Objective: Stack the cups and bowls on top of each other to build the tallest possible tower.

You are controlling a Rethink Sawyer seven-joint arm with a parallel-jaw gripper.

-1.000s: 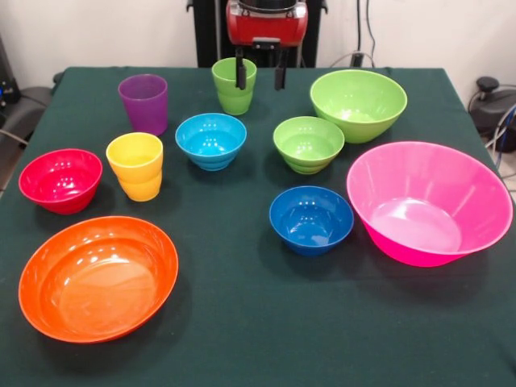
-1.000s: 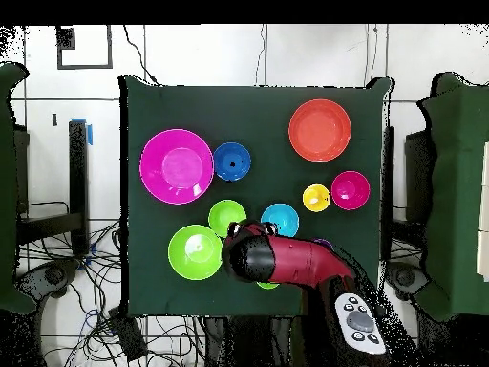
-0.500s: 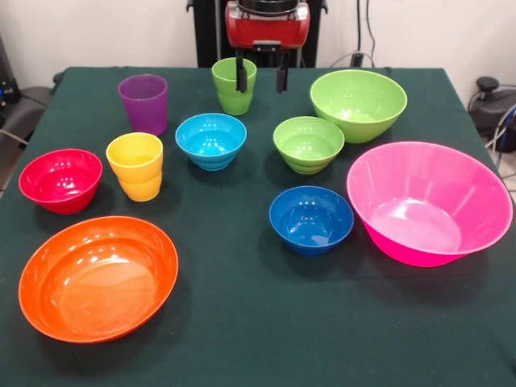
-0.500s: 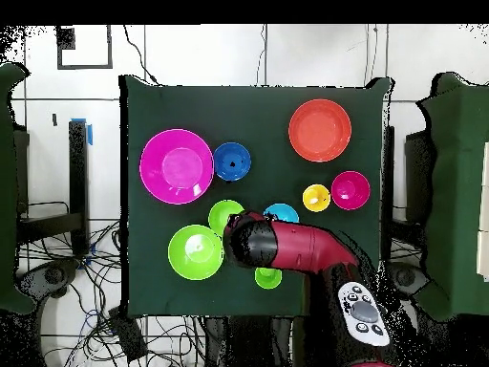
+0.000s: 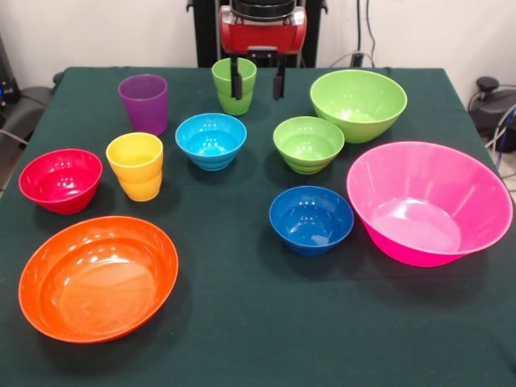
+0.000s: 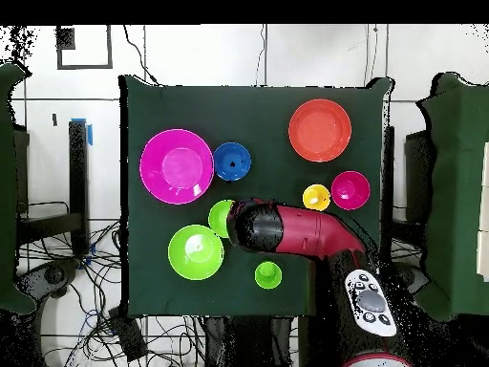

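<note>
1. The gripper (image 5: 256, 78) has been shifted slightly across the table's far side over the last second; in the overhead view the lime green cup (image 6: 268, 274), covered by the arm a second ago, is now uncovered.
2. The two dark fingers (image 5: 235, 78) are seen spread apart, with nothing held between them; one hangs in front of the lime green cup, the other just beside it.
3. No grasp has been made (so the tower is judged not yet begun): every piece is standing apart on the green cloth (image 5: 242, 322).
4. The cups: the purple cup (image 5: 144, 103) and the yellow cup (image 5: 135, 165) are upright and empty.
5. The bowls are all open side up and empty: big pink bowl (image 5: 427, 201), orange bowl (image 5: 97, 278), medium green bowl (image 5: 358, 103), small green bowl (image 5: 308, 143), light blue bowl (image 5: 211, 140), dark blue bowl (image 5: 311, 219), red bowl (image 5: 60, 179).
6. Nothing is nested in anything.
</note>
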